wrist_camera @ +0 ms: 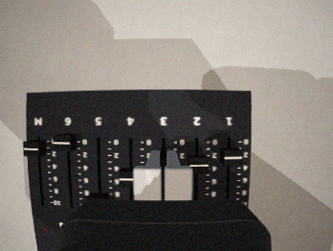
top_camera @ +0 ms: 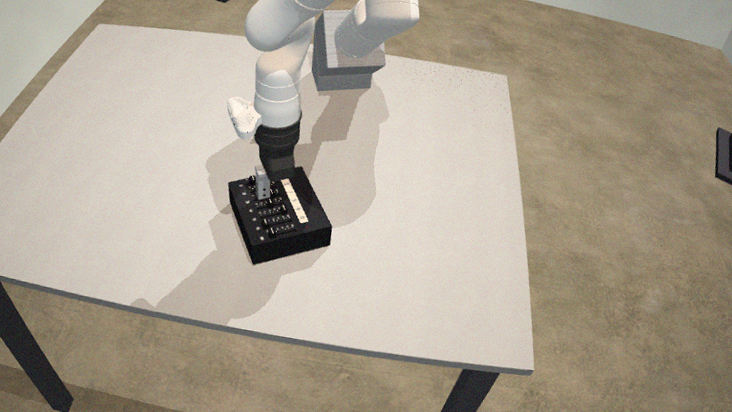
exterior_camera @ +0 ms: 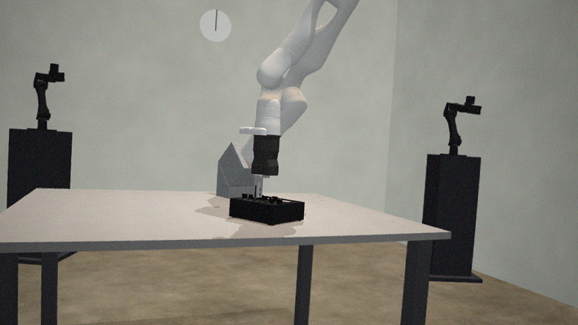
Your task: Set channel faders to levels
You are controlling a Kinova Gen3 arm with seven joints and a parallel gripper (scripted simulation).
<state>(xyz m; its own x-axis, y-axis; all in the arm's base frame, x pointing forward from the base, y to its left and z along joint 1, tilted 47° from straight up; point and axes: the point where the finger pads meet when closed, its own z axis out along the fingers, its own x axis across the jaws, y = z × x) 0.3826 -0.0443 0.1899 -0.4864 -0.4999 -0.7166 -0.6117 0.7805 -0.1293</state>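
The black lighting desk (top_camera: 291, 248) (exterior_camera: 252, 210) (wrist_camera: 81, 106) stands flat on the table. My gripper (top_camera: 262, 196) (exterior_camera: 258, 197) (wrist_camera: 163, 167) is shut, its fingertips low over fader 3's slot; that fader's cap is hidden. In the wrist view, the master cap (wrist_camera: 31, 148) is near 1, cap 6 (wrist_camera: 61, 143) near 0, cap 4 (wrist_camera: 126, 179) about level with the 6 marks, cap 2 (wrist_camera: 199, 165) between 3 and 4, and cap 1 (wrist_camera: 233, 157) near 2. Cap 5 (wrist_camera: 99, 195) is far down, its line hidden. The tape (top_camera: 295, 201) is too small to read.
The table (top_camera: 410, 277) (exterior_camera: 124, 223) extends around the desk. The arm's grey base (top_camera: 345, 72) (exterior_camera: 232, 176) stands behind the desk. In the wrist view the dark gripper body covers the lower part of the desk, including the tape.
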